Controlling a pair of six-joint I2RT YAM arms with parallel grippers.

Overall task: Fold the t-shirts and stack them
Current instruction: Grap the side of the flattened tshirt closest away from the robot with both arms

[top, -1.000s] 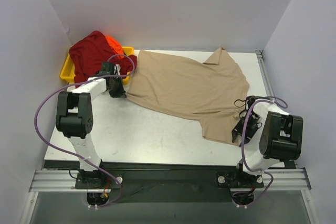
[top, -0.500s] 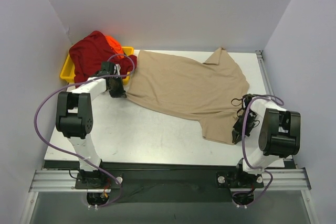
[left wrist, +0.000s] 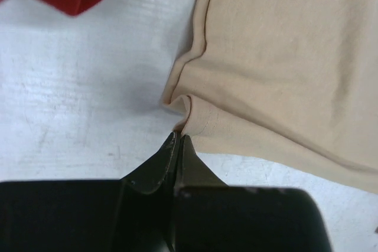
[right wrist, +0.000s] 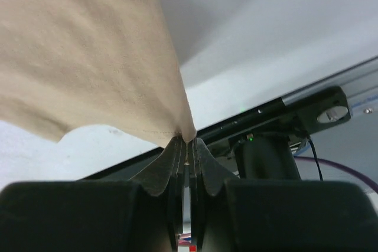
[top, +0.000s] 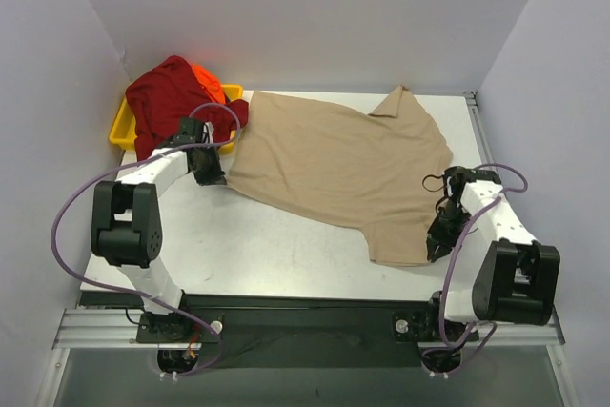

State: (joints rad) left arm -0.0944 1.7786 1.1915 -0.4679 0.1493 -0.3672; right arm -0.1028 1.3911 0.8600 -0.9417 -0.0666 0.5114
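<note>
- We see the soft, short-sleeved tan t-shirt point(top: 343, 159) spread open and mostly flat across the middle of the white table point(top: 267, 245). It lies slantwise and has no fold in it yet.
- Our left gripper point(left wrist: 177, 141) has its jaws pressed together on the shirt's corner nearest the tray. The wrist view shows a small pucker of hemmed cloth pinched at the fingertips, low over the table.
- Our right gripper point(right wrist: 186, 141) is likewise clamped tight, on the shirt's near-right corner. There the cloth rises in a taut peak from the tips, so we judge that corner to be lifted off the surface.
- The crumpled dark red t-shirt point(top: 167, 102) lies heaped over the shallow yellow plastic tray point(top: 122, 131) at the far left, with one part spilling toward the tan t-shirt. The bright orange t-shirt point(top: 208, 78) peeks out behind it.
- We judge the task barely begun, since nothing is folded and nothing is stacked. With two corners held, the first fold of the tan t-shirt looks to be the step in hand. The red and orange ones lie unfolded on the tray, and the stacking comes after all three.
</note>
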